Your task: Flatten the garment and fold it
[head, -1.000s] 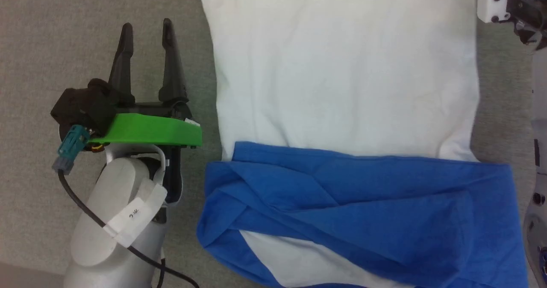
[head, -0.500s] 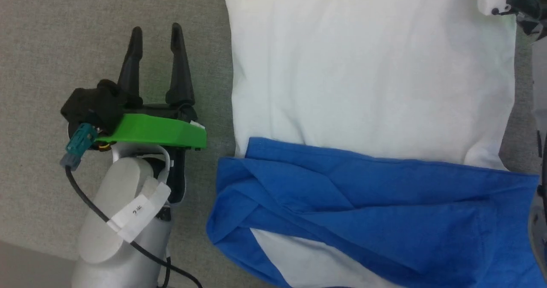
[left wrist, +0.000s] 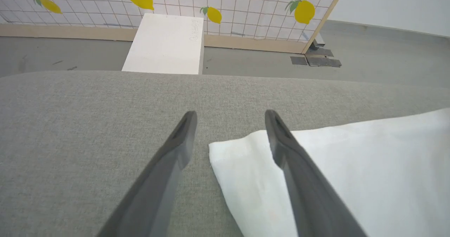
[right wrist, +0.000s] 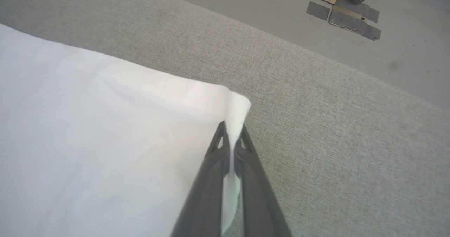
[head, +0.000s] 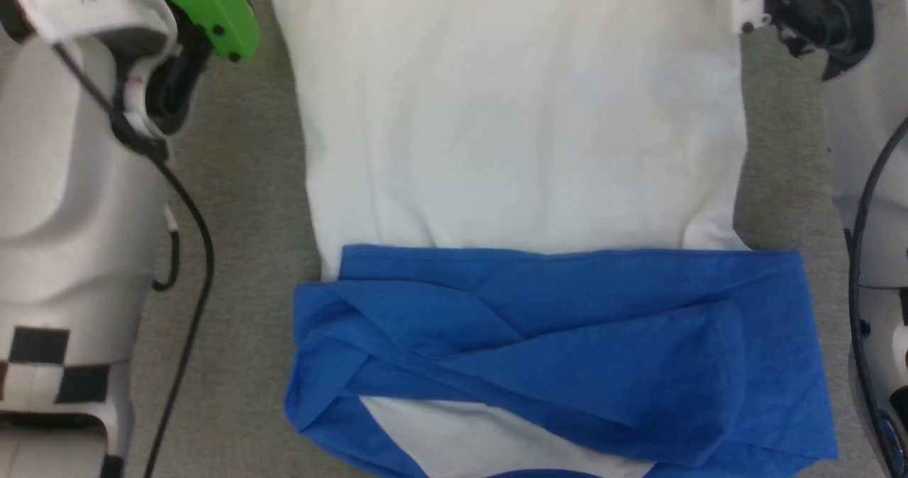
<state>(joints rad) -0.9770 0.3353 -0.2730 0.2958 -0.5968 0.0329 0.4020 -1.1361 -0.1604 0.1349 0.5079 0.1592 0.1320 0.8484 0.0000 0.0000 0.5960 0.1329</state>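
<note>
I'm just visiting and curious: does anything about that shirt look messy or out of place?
Yes. The garment is smooth across its white panel, but its blue end, low in the head view, is bunched into overlapping diagonal folds.

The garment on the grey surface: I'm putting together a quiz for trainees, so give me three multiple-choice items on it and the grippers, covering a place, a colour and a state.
1. Where in the head view is the blue part of the garment?
A. At the bottom, nearest the robot
B. At the top, farthest from the robot
C. Hanging off the left side

2. What colour is the cloth pinched by the right gripper?
A. Blue
B. Green
C. White

3. How does the left gripper stand?
A. Shut on the cloth
B. Open, at a white corner of the cloth
C. Shut on nothing

Answers: 1 A, as the blue cloth lies below the white panel in the head view. 2 C, as the right wrist view shows a white corner squeezed between the jaws. 3 B, as the left wrist view shows the jaws wide apart at the corner.
</note>
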